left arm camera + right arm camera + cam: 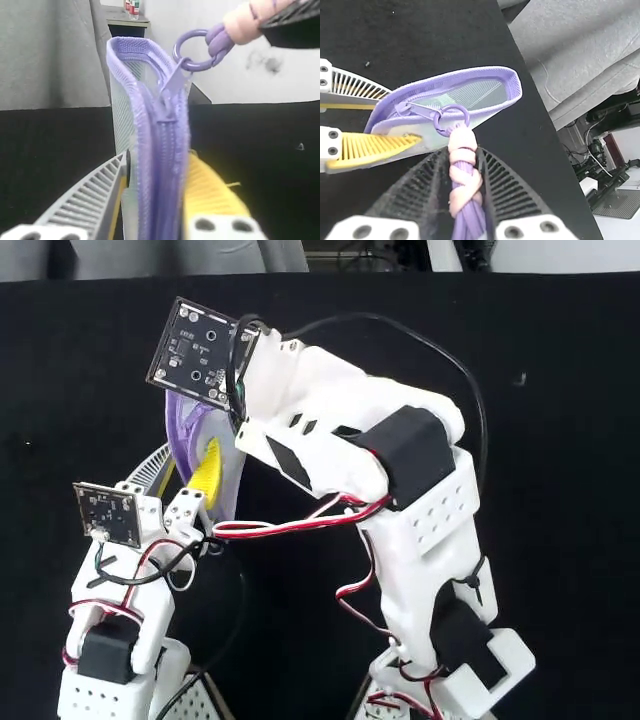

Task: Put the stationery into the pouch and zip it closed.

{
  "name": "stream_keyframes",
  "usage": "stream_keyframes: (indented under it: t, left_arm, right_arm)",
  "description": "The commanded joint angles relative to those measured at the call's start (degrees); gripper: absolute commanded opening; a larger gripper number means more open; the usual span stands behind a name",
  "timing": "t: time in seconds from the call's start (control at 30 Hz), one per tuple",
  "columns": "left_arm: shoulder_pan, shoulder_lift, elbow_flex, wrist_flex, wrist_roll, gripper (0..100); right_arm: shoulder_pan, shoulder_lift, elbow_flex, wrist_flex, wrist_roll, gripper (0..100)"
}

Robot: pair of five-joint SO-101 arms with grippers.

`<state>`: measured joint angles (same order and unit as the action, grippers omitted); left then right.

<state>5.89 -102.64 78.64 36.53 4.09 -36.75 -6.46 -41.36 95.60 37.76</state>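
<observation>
High view, risk: pouch (186, 418) stands on edge above the table, pinched low by the left gripper (190, 468). A hard tug from the right arm (400, 480) could drag it out of that pinch.
High view, left fingers: one yellow and one grey, closed onto the pouch from either side.
Left wrist view, risk: slider (172, 82) sits near the top bend of the zip. It may jam there if the cord (235, 25) pulls at an angle.
Left wrist view, link: ring (192, 50) joins the slider to the cord.
Left wrist view, left fingers: they press the pouch's two faces, and the gap between them is only as wide as the pouch.
Right wrist view, risk: the pouch mouth gapes open past the slider, so the zip is only partly closed. The cord could slide through the right gripper (464, 165) before the zip finishes.
Right wrist view, contents: cannot tell whether the stationery is inside.
Right wrist view, right fingers: two black ribbed fingers, barely apart, clamp the braided cord just behind the ring.
</observation>
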Motion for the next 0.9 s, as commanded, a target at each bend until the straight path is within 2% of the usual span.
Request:
stream_keyframes:
  t: [0.0,0.17,0.27,0.67,0.87]
  left_arm:
    - [1.80,-0.53,-0.40,-0.97,0.26,8]
    - [9.89,-0.97,-4.09,7.21,-8.26,3]
    - [12.70,-0.97,-6.29,12.04,-9.41,3]
    - [12.44,-1.05,-2.33,14.15,-9.76,3]
    - [7.43,-1.14,-1.63,14.15,-9.67,3]
  right_arm:
    - [-0.53,-0.40,-0.48,-1.76,0.35,1.1]
    - [-0.35,-0.40,-0.57,-1.85,0.35,1.1]
    - [-0.26,-0.40,-0.57,-2.55,0.00,1.1]
    - [5.89,-0.48,-3.12,-3.08,-0.09,1.1]
    - [8.79,-0.48,-3.21,-5.10,-1.58,1.1]
